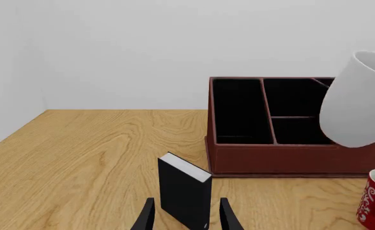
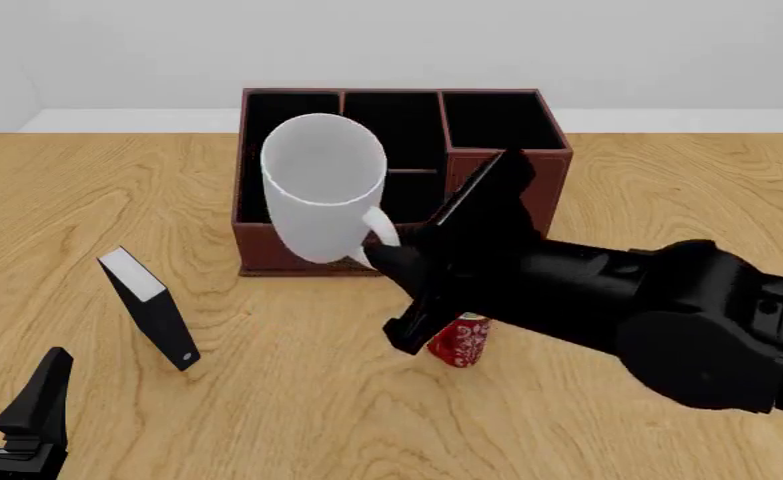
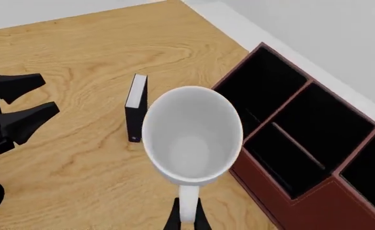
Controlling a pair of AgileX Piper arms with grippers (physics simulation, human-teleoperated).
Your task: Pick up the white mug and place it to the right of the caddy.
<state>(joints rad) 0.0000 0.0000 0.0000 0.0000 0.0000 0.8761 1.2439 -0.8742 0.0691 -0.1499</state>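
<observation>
Mid-carry, right claw clenched on white mug handle, aloft before caddy; next, swinging rightward past its right end, lowering onto surface

Right gripper fingers pinched shut; left gripper fingers spread

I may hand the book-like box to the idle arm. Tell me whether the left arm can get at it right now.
Probably yes. The left gripper is open and low at the table's near left, and the black box stands upright just ahead of it with bare wood between; the left wrist view shows it framed between the fingers.
</observation>
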